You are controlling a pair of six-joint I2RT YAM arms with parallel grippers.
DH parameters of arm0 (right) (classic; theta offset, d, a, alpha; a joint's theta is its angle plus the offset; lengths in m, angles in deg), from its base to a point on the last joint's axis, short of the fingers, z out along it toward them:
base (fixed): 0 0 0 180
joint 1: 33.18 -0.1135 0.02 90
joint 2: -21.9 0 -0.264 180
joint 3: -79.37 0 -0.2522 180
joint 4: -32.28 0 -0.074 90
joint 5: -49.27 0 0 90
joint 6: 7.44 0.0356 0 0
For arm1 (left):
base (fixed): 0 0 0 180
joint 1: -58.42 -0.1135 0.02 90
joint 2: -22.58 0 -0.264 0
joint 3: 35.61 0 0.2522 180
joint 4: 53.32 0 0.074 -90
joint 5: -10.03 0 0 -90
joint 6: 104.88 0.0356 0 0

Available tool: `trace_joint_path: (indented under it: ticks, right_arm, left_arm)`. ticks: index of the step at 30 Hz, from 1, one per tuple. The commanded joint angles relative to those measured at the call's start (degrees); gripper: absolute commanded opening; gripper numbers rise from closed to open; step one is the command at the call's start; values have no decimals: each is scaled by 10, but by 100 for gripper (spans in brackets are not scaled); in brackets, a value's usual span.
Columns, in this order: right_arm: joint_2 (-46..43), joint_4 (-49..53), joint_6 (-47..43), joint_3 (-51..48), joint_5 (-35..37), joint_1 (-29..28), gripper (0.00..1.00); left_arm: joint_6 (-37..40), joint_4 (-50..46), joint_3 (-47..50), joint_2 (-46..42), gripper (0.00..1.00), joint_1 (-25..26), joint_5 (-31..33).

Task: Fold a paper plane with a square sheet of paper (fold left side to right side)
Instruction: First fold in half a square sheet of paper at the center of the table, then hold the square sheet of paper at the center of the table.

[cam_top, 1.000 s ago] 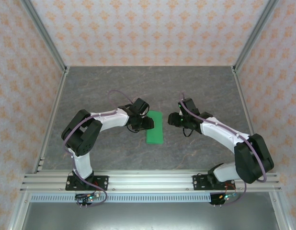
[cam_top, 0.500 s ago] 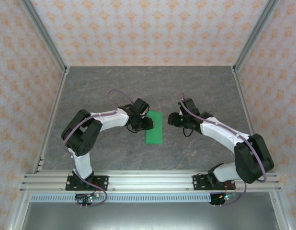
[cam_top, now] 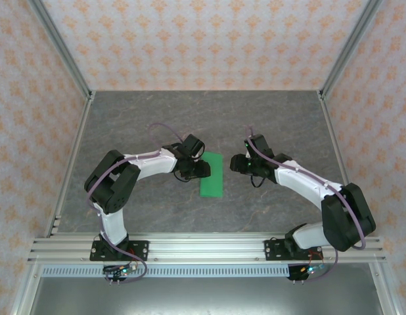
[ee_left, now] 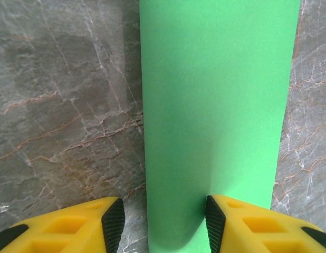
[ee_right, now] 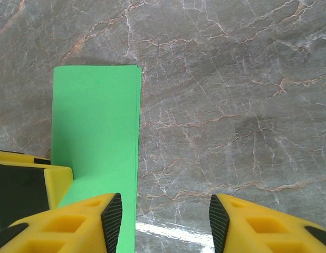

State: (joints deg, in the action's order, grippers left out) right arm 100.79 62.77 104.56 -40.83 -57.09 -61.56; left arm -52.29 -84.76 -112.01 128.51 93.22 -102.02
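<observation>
Clearly the left tool (ee_left: 164, 221) has its jaws apart, gripping nothing, and straddles the left edge of the paper (cam_top: 212, 174). The right tool (ee_right: 165, 221), jaws likewise apart, sits at the paper's right edge. Between them the paper lies flat on the tabletop (cam_top: 157, 118), folded into a narrow rectangle.

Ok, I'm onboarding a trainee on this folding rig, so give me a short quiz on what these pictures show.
1. True or false: the green paper lies as an unfolded square.
2. Between the fingertips of the right gripper, its wrist view shows: A) bare table B) a finished plane C) a pencil
3. In the top view, at which side of the paper does the left gripper sit?
Key: 1 false, it is folded into a narrow rectangle; 2 A; 3 the paper's left side.
</observation>
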Motion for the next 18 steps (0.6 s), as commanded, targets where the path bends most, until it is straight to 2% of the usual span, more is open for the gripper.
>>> trace_joint_path:
  ticks: [1, 18]
  right_arm:
    - [-15, 3, 4, -8, -1, -4, 51]
    - [-13, 7, 6, -7, -3, -4, 51]
  left_arm:
    - [12, 3, 5, 31, 49, 9, 8]
    - [23, -13, -8, 51, 50, 9, 14]
